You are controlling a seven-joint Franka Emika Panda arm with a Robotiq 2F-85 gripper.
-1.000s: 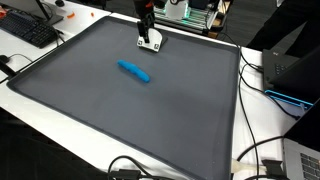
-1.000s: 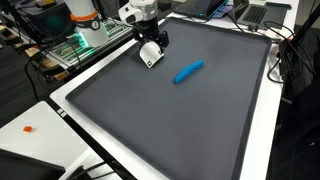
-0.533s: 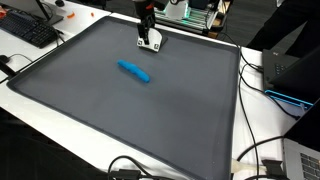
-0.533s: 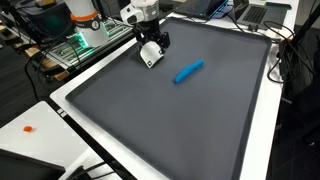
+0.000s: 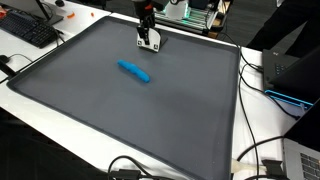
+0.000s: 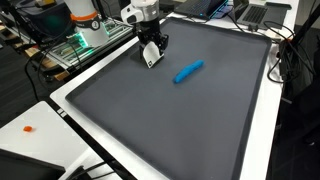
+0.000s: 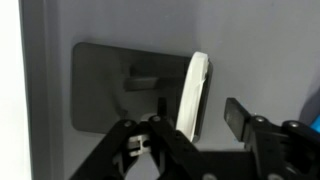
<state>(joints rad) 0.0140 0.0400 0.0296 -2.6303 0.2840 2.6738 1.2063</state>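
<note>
fingers (image 7: 240,116) astride white block (image 7: 195,92) | blue obj (image 5: 134,71) apart, on mat (image 5: 190,125)

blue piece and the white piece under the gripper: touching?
Apart. In an exterior view a broad stretch of bare grey mat lies between the blue piece and the white piece.

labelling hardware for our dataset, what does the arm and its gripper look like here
The arm ends in a rounded white shell at the wrist. Below it the gripper is black with a blocky body. In the wrist view its fingers are black with flat pads, joined to the body by thin black linkage bars. No markings can be made out.
</note>
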